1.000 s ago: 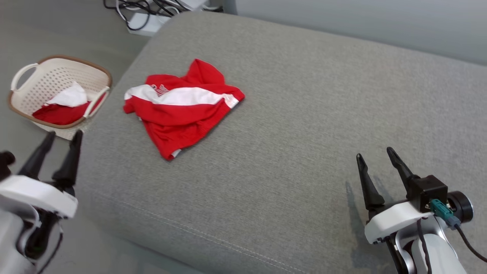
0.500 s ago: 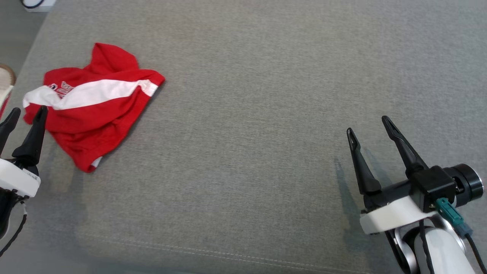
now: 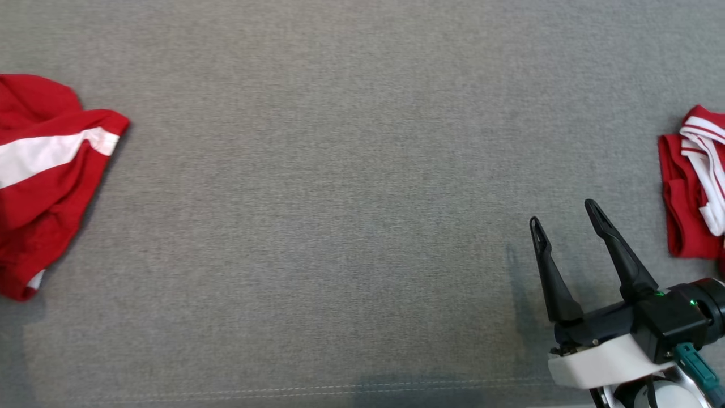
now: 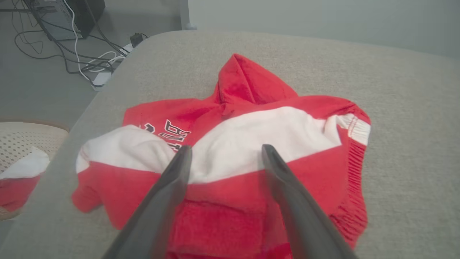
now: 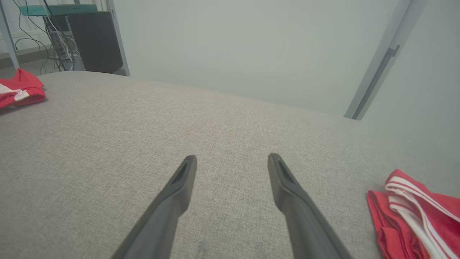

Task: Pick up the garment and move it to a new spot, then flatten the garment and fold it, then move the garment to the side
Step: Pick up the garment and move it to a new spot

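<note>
The garment (image 3: 45, 181) is a crumpled red piece with a broad white band, lying on the grey cushion at the head view's left edge. In the left wrist view the garment (image 4: 251, 133) lies close under my left gripper (image 4: 227, 147), whose fingers stand open just above its white band, holding nothing. My right gripper (image 3: 563, 212) hovers open and empty over bare cushion at the lower right. From the right wrist view, the right gripper (image 5: 233, 157) points across the cushion, with the garment (image 5: 18, 91) far off at the left.
A second red garment with white stripes (image 3: 688, 192) lies folded at the right edge, close to the right gripper, and the same second garment (image 5: 413, 212) is in the right wrist view. A cream basket (image 4: 21, 140) with clothes stands left of the cushion (image 3: 340, 170). Cables (image 4: 72, 54) lie on the floor beyond.
The camera has swung right: the garment slid to the picture's left edge, the basket and left gripper left the head view, and the striped garment came in at right. Both grippers stay open.
</note>
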`<state>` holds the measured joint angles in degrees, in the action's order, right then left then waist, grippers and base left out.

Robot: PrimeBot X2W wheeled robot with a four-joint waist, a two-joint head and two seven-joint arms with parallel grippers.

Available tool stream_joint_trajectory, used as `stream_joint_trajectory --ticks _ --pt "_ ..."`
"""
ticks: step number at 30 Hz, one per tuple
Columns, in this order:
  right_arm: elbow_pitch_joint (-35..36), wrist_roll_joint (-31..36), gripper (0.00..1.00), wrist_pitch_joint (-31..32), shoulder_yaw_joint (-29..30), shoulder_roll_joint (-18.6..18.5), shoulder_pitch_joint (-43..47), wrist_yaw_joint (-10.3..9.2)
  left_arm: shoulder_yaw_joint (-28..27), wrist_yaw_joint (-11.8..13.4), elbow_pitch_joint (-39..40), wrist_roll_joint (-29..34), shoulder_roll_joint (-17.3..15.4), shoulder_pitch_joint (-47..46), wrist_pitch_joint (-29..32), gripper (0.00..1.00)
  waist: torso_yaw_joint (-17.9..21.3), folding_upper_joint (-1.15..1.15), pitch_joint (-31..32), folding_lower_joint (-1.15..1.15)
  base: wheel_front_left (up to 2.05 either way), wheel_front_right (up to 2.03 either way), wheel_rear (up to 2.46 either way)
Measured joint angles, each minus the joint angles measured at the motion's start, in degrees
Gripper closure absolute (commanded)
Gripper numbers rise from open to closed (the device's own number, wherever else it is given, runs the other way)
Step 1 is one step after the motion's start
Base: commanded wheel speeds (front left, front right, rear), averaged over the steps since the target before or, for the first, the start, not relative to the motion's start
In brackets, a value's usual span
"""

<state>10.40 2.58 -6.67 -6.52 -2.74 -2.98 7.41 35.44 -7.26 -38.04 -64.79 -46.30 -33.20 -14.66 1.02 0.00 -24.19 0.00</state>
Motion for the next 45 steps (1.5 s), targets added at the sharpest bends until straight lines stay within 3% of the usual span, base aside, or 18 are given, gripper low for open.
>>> stream_joint_trajectory --ticks 5,8,10,18,28,39,45 --pt "0.64 -0.83 0.0 -1.55 0.04 0.21 2.46 0.0 3.18 0.0 -0.56 -3.81 0.83 1.47 0.0 0.0 3.16 0.0 -1.52 0.0 0.0 0.0 0.0" --pt "0.7 -1.15 0.0 -2.24 -0.01 0.25 2.76 0.0 4.63 0.0 -1.26 -6.32 -0.37 1.45 -0.09 0.01 4.2 0.0 -1.91 0.0 0.0 0.0 0.0" --pt "0.75 -1.83 0.0 -2.88 0.01 0.26 3.05 0.0 5.52 0.0 -1.41 -7.62 -0.87 1.35 -0.24 1.0 4.73 0.0 -1.91 0.0 0.0 0.0 0.0" --pt "-1.8 -4.71 0.0 -5.27 0.2 0.3 3.33 0.0 5.65 0.0 6.46 -7.88 -0.45 1.01 0.0 1.0 4.67 0.0 -0.44 0.0 0.0 0.0 0.0" --pt "-6.81 -8.23 0.0 -7.05 -1.09 0.34 2.76 0.0 -1.26 0.0 17.18 0.52 2.08 1.21 0.0 1.0 5.62 0.0 1.37 0.0 0.0 0.0 0.0" --pt "-6.98 -11.22 0.0 -7.56 -2.38 0.36 2.69 0.0 0.44 0.48 24.8 10.82 6.91 4.37 0.0 1.0 12.35 0.0 3.11 0.0 0.0 0.0 0.0" --pt "-5.69 -11.71 0.0 -7.57 -4.65 0.42 4.8 0.0 3.37 4.59 30.49 14.16 9.32 5.54 0.54 1.0 17.3 0.0 3.66 0.0 0.0 0.0 0.0"
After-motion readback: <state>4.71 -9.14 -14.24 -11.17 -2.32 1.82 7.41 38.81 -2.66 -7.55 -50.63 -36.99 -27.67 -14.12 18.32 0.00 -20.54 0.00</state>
